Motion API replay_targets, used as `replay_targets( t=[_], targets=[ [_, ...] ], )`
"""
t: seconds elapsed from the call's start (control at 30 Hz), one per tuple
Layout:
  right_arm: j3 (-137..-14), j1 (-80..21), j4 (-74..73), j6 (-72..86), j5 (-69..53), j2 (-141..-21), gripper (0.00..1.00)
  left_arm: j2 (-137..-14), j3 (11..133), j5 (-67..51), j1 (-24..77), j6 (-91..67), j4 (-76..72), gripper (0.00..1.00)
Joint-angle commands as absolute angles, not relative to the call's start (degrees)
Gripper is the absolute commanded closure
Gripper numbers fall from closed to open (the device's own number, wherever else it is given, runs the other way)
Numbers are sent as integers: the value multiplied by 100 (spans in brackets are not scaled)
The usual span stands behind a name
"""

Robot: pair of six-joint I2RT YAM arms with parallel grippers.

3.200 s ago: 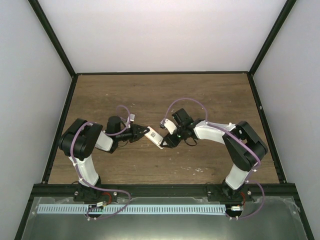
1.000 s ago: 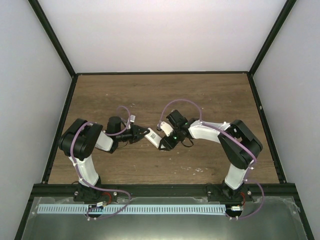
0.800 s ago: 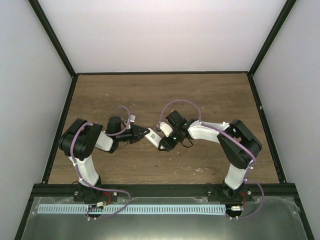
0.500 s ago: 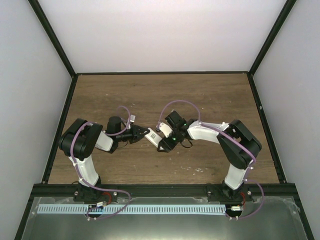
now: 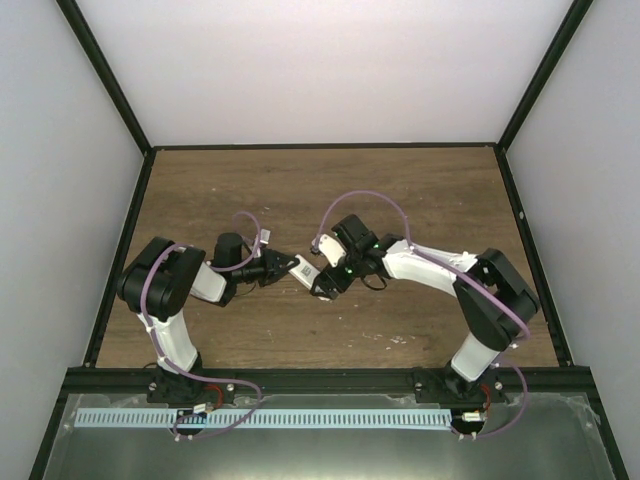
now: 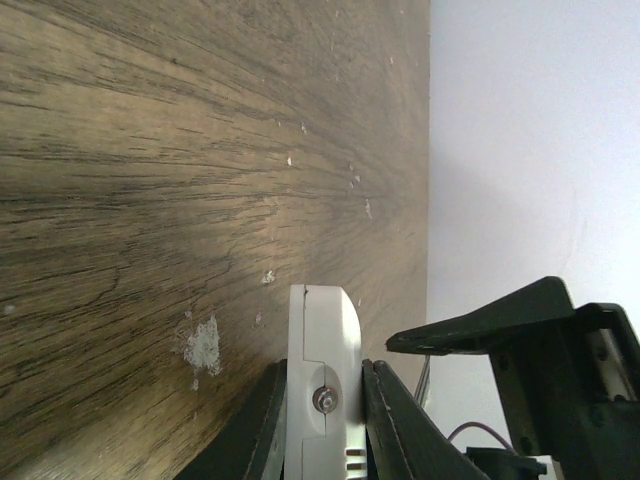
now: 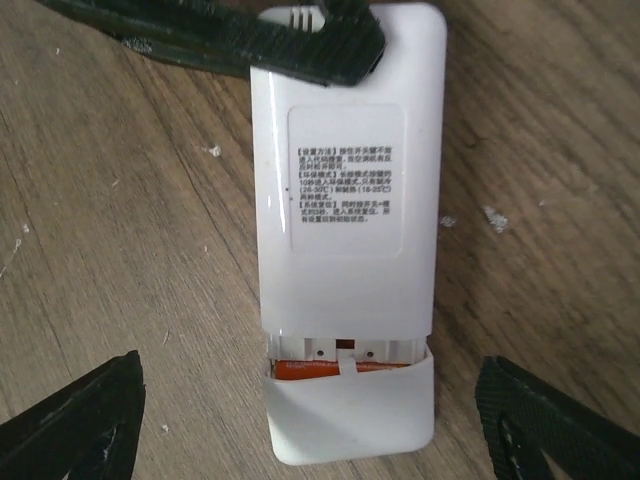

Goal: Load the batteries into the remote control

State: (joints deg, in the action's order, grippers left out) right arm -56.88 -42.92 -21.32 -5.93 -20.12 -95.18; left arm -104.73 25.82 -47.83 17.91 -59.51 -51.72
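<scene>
Right hand (image 7: 310, 395) withdrew, spread | left hand (image 6: 325, 405) clamps remote control (image 7: 345, 200)

White remote control (image 7: 345, 230), orange batteries (image 7: 335, 369), brown wood-grain table (image 7: 120, 250).

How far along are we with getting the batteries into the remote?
Done: the batteries look loaded, with orange showing in the compartment gap. In hand: the left gripper clamps the remote, and the right gripper is open astride the cover. Remaining: slide the cover fully shut.
</scene>
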Motion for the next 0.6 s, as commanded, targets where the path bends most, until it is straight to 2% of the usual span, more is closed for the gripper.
replay_targets(
  t=[0.0,0.13,0.57],
  targets=[
    [-5919,-4251,-2229,-597,-1727,-9278,17,-10446,2565,-4491,1769,-5673,-5051,100],
    [-5868,-4178,-2378,-615,-1515,-9306,18,-10450,2566,-4500,1774,-5680,-5071,100],
    [-5581,-4058,-2458,-549,-1485,-9271,40,-10487,2593,-4526,1767,-5684,-5089,100]
  ],
)
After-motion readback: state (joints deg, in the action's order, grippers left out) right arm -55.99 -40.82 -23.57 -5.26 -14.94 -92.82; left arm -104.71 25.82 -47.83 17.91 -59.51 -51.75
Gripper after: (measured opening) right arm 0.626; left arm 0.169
